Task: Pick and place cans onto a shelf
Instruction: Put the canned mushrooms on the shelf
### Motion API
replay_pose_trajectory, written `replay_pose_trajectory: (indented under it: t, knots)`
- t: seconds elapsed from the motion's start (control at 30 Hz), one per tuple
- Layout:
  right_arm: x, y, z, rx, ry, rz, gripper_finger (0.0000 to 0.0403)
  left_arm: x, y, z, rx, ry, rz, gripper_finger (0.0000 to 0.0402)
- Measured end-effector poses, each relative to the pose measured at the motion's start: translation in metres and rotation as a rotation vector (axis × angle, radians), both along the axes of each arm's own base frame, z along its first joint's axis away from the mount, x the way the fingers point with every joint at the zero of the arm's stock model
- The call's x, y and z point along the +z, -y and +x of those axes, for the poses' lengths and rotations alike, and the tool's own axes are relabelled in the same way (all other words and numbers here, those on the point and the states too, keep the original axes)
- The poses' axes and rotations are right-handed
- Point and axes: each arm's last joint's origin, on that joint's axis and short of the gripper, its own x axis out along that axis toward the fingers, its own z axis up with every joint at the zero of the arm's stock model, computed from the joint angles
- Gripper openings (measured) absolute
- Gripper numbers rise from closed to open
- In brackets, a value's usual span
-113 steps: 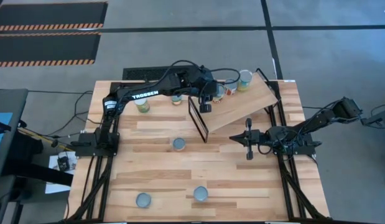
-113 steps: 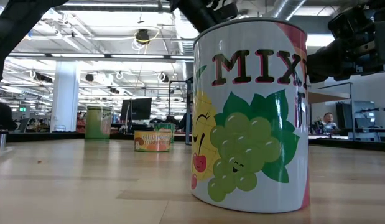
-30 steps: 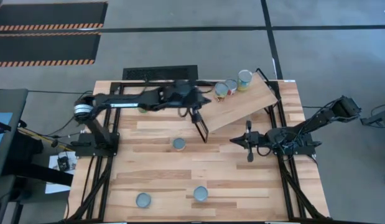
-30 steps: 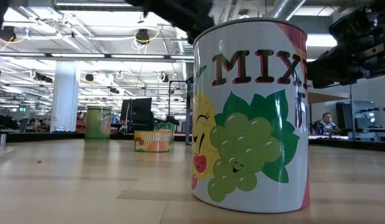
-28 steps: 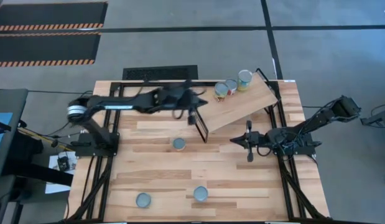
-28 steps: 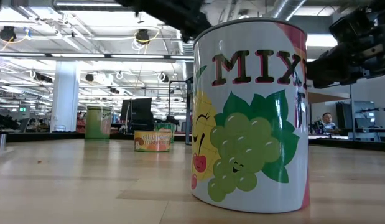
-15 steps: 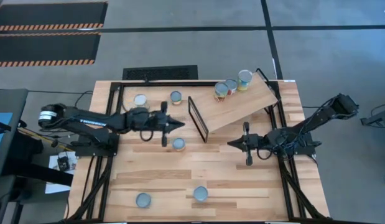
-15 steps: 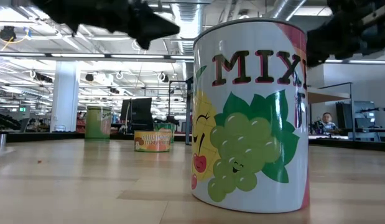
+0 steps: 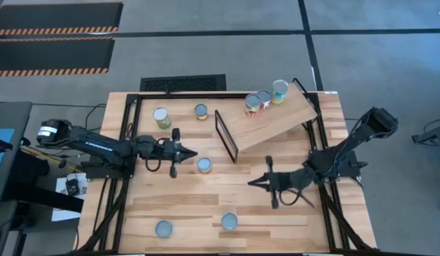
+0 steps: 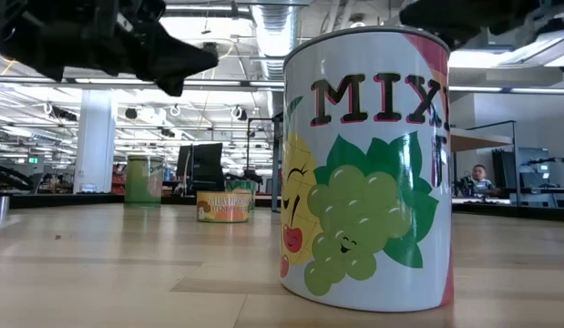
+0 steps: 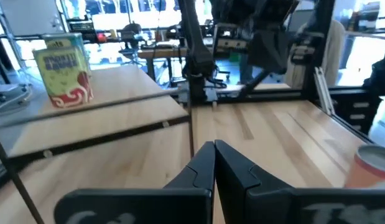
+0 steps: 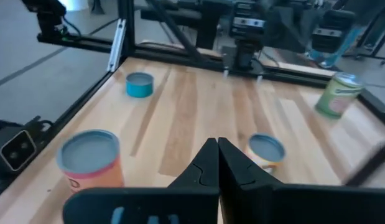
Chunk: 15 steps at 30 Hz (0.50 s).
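Three cans (image 9: 264, 99) stand on the light wood shelf (image 9: 276, 119), whose black frame (image 9: 226, 135) stands at its left end. Two cans (image 9: 161, 116) (image 9: 200, 110) stand at the far left of the table, one (image 9: 204, 165) in the middle and two (image 9: 229, 221) (image 9: 163, 228) near the front edge. My left gripper (image 9: 193, 153) is shut and empty, pointing right, just left of the middle can; its fingers also show in the left wrist view (image 11: 214, 158). My right gripper (image 9: 252, 182) is shut and empty, pointing left, right of that can; it also shows in the right wrist view (image 12: 217, 155).
The shelf stands on its own black frame at the table's far right corner (image 9: 308, 107). A fruit-labelled can (image 10: 368, 164) fills the low view close to the camera. Bare planks (image 9: 177, 195) lie between the middle can and the front cans.
My left gripper has swung from the shelf's black frame toward the table's left and near side, coming down beside the middle can. My right gripper has moved toward the table's left and near edge. The cans have stayed where they were.
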Motion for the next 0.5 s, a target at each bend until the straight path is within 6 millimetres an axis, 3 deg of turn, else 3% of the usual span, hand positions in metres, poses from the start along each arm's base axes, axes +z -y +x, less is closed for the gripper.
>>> replay_pose_trajectory:
  t: [0.27,0.5]
  knots:
    - [0.018,-0.024,0.045,-0.027,-0.115,-0.027,0.0024,-0.012,0.004,-0.006,-0.017,-0.036,0.029,0.0000]
    - [0.040,-0.028,0.090,-0.151,-0.194,-0.011,0.0066,-0.016,0.001,-0.008,0.078,-0.060,0.051,0.0000]
